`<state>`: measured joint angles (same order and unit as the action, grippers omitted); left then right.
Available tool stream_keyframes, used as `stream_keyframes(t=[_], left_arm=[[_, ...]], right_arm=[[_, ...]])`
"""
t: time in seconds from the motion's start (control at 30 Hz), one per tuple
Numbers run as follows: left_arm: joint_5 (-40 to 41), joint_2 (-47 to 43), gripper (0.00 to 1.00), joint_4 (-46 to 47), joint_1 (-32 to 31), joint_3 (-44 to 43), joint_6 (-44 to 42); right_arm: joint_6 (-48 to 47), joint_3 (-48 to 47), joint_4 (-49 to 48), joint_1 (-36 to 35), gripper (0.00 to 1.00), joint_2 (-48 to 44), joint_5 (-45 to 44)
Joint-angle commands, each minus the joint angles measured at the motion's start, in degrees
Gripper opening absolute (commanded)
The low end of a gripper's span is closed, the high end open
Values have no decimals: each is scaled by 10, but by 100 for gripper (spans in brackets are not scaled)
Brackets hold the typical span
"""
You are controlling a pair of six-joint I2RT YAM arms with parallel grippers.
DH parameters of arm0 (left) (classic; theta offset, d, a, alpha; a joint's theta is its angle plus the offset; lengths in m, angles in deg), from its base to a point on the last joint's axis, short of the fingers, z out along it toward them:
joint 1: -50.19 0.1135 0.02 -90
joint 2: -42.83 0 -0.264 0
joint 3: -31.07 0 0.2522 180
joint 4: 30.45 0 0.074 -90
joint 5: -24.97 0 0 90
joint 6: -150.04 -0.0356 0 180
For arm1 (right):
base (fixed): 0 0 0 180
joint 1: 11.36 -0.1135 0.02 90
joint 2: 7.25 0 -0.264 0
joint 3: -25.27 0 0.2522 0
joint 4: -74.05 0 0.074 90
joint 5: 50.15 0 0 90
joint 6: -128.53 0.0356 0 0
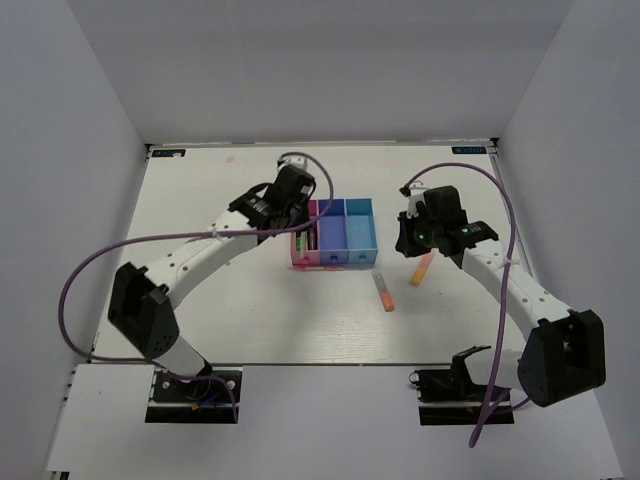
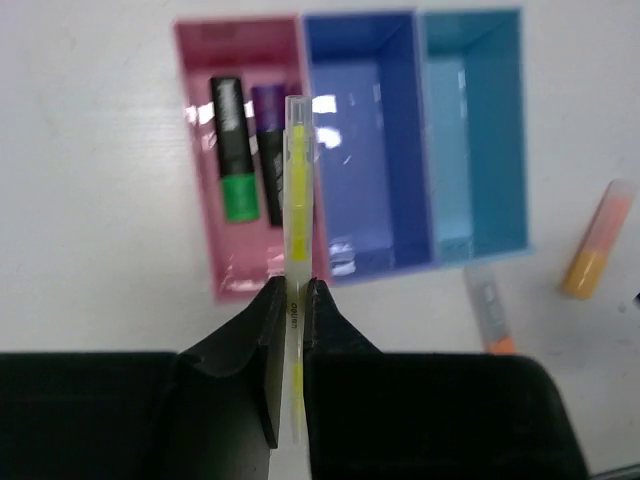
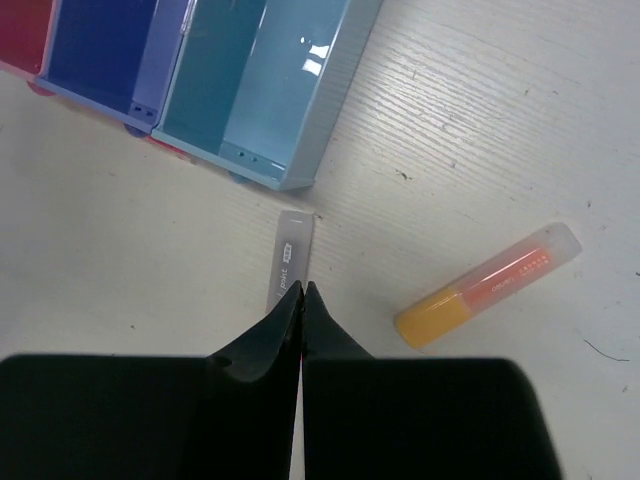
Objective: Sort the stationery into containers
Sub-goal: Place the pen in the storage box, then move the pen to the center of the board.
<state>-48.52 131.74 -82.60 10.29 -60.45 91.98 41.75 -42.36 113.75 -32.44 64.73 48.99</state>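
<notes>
My left gripper (image 2: 297, 285) is shut on a thin yellow stick (image 2: 298, 190) and holds it above the pink bin (image 2: 196, 200), near the wall it shares with the blue-purple bin (image 2: 365, 140). A green highlighter with a black cap (image 2: 232, 150) and a purple marker (image 2: 268, 150) lie in the pink bin. The light blue bin (image 2: 475, 140) holds nothing. My right gripper (image 3: 301, 290) is shut, above the orange-grey marker (image 3: 290, 250) on the table. The short orange-yellow marker (image 3: 490, 285) lies to its right. I cannot tell whether there is anything between the right jaws.
The three bins (image 1: 335, 237) stand mid-table in the top view, with my left gripper (image 1: 300, 220) over their left end and my right gripper (image 1: 408, 243) to their right. White walls enclose the table on three sides. Purple cables loop off both arms.
</notes>
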Motion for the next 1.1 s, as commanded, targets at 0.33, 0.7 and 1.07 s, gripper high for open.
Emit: stream_keyframes(t=[0.33, 0.7, 1.07], left_arm=[[-21, 269, 3, 16, -8, -277, -29], [-31, 292, 58, 17, -9, -262, -16], [71, 132, 1, -4, -66, -161, -10]], right_arm=[[-13, 12, -11, 38, 17, -33, 48], [-29, 4, 10, 67, 69, -5, 71], [-50, 4, 18, 87, 53, 2, 99]])
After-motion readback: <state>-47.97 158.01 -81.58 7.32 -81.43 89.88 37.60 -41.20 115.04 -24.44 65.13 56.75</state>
